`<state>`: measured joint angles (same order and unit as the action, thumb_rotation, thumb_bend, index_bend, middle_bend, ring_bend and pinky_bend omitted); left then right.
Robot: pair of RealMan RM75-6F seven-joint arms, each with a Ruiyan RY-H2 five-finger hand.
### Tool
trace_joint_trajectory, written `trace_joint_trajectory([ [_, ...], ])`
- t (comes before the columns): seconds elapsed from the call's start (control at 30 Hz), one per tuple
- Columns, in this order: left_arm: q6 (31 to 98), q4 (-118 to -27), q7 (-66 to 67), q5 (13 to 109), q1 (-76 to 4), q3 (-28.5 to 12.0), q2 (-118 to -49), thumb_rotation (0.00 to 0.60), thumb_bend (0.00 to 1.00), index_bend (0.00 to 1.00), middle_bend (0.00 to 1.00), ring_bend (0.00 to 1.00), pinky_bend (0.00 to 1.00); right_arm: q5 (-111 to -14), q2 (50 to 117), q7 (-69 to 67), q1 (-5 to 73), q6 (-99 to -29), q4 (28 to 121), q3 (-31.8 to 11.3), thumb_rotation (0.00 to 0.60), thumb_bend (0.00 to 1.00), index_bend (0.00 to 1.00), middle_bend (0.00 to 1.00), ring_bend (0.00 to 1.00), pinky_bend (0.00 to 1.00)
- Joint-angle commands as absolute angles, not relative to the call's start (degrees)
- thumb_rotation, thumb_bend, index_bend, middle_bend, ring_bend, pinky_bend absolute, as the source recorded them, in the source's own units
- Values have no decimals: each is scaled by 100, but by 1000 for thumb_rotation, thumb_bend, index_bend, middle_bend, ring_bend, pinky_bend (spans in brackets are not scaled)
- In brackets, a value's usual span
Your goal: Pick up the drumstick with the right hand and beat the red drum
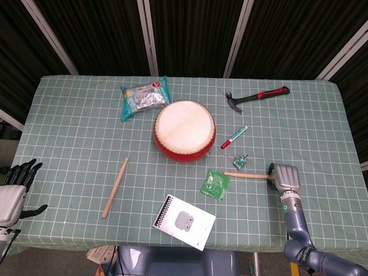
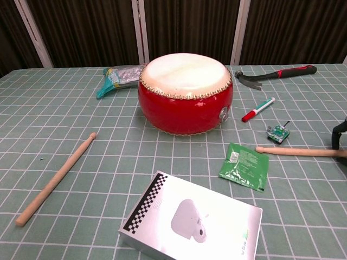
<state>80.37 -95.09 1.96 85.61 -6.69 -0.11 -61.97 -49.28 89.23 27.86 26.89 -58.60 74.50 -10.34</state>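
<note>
The red drum (image 1: 184,130) (image 2: 184,92) with a pale skin stands mid-table. One wooden drumstick (image 1: 247,175) (image 2: 295,152) lies flat on the cloth to its right, tip pointing left. My right hand (image 1: 286,177) sits at that stick's butt end, back upward; only a dark finger (image 2: 338,136) shows at the chest view's right edge, arched over the stick. Its fingers are curled and the stick rests on the table. A second drumstick (image 1: 115,187) (image 2: 57,179) lies at the left. My left hand (image 1: 14,190) hangs off the table's left corner, fingers spread, holding nothing.
Near the right stick lie a green packet (image 1: 215,184), a small green circuit board (image 1: 239,162) and a red marker (image 1: 234,137). A hammer (image 1: 257,96) and a foil bag (image 1: 144,98) lie at the back. A white earbud box (image 1: 183,221) sits at the front edge.
</note>
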Motion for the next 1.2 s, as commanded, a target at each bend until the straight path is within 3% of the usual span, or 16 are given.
trace_joint_trajectory([
  [0.03, 8008, -9555, 235, 8555, -685, -14, -6182, 600, 0, 0, 0, 0, 0, -4884, 8944, 2780, 2699, -5824, 7395, -1030, 600, 388, 493, 1000, 1000, 1000],
  [0.17, 7996, -9585, 282, 8555, -689, -6, -6185, 600, 0, 0, 0, 0, 0, -4863, 8983, 2745, 2706, -5789, 7309, -1021, 600, 395, 530, 1000, 1000, 1000],
  [0.3, 7989, -9619, 283, 8530, -693, -17, -6187, 600, 0, 0, 0, 0, 0, -4906, 9028, 2693, 2697, -5817, 7242, -1006, 600, 484, 788, 1000, 1000, 1000],
  [0.37, 7984, -9634, 276, 8516, -696, -25, -6184, 600, 0, 0, 0, 0, 0, -4978, 9035, 2620, 2686, -5866, 7237, -1012, 600, 507, 848, 1000, 1000, 1000],
  [0.8, 7979, -9652, 202, 8547, -700, -7, -6161, 600, 0, 0, 0, 0, 0, -5001, 7732, 2202, 2543, -6464, 9091, -1681, 600, 547, 936, 1000, 1000, 1000],
  [1.2, 7936, -9618, 121, 8590, -723, 19, -6129, 600, 0, 0, 0, 0, 0, -4123, 6645, 2080, 2542, -6876, 10450, -2472, 600, 566, 944, 1000, 1000, 1000],
])
